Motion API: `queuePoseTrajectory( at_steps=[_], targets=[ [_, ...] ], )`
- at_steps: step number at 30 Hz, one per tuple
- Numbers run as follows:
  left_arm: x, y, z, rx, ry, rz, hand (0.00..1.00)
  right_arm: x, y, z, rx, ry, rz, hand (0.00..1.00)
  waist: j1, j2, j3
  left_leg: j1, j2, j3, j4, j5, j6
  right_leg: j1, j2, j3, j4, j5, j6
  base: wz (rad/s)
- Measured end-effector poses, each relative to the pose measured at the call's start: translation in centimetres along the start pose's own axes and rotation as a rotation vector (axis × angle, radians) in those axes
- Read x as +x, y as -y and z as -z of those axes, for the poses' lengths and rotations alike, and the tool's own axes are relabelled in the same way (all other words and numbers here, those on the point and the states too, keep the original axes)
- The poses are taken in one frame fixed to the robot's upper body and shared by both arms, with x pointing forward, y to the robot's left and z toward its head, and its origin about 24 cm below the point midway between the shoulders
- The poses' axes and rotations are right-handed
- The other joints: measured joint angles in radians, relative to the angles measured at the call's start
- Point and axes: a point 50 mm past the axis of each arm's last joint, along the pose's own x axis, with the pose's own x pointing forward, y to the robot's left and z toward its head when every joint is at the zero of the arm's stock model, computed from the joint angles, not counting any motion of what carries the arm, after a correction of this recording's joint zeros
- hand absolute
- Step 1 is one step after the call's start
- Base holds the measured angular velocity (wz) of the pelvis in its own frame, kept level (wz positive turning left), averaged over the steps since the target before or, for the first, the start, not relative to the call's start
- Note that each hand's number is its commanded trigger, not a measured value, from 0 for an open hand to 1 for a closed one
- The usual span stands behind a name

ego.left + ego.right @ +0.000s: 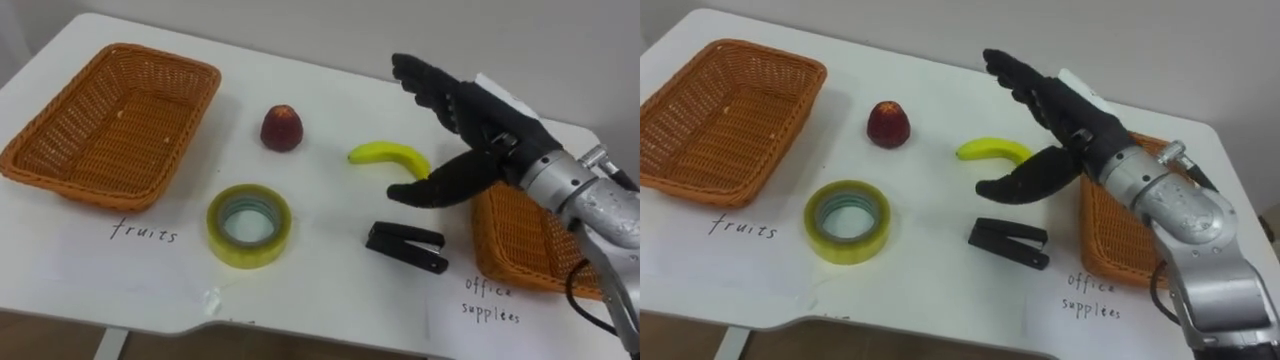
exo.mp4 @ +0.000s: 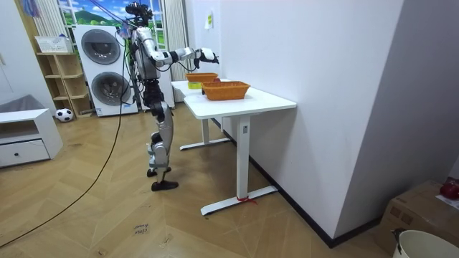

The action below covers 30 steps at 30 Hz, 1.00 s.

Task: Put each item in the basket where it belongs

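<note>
On the white table (image 1: 320,270) lie a dark red apple (image 1: 282,128), a yellow banana (image 1: 389,156), a roll of yellow tape (image 1: 248,225) and a black stapler (image 1: 406,247). My right hand (image 1: 462,128) hovers open over the table, above the banana's right end and the stapler, fingers spread and thumb pointing left, holding nothing. An empty wicker basket (image 1: 105,120) labelled fruits stands at the left. A second wicker basket (image 1: 530,240) labelled office supplies sits at the right, partly behind my right arm. In the room view I stand at the table's long side with the right hand (image 2: 208,54) stretched over it.
Handwritten paper labels lie in front of each basket near the table's front edge. In the room view, washing machines (image 2: 104,68) and a shelf stand behind me, and a white wall runs along the table's far side.
</note>
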Motion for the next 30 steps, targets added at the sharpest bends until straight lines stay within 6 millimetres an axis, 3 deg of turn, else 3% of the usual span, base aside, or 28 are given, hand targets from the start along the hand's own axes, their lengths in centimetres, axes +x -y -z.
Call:
queuePoseTrajectory(
  at_steps=[8,17,22,30],
  targets=[
    [0.0,0.1,0.1,0.002,-0.012,0.019,0.00,0.1,-1.0,0.8,-0.020,-0.061,-0.109,0.00,0.004,0.022,-0.0059,0.001,0.000,0.000,-0.001,0.000,0.000,0.000,-0.001,-0.005,-0.001,0.000,0.000,0.00],
    [0.0,0.2,0.4,0.009,-0.039,0.038,0.00,-0.1,-1.4,1.5,-0.023,-0.113,-0.155,0.00,0.006,0.018,-0.0087,0.000,-0.001,0.001,0.001,0.000,0.000,0.001,-0.004,-0.026,-0.001,0.000,0.000,0.00],
    [0.1,0.2,0.3,0.040,-0.040,0.044,0.00,0.0,-2.1,2.5,-0.038,-0.178,-0.188,0.00,0.006,0.009,-0.0153,-0.002,-0.001,0.001,0.000,0.000,0.000,-0.001,-0.004,-0.027,0.001,0.000,0.000,0.00],
    [0.0,0.4,0.1,0.042,-0.033,0.048,0.00,-1.2,-2.9,5.1,-0.061,-0.331,-0.197,0.00,0.006,0.014,-0.0112,-0.002,-0.001,0.001,-0.001,0.000,0.000,-0.002,-0.003,-0.024,0.001,0.000,0.000,0.00]
  ],
)
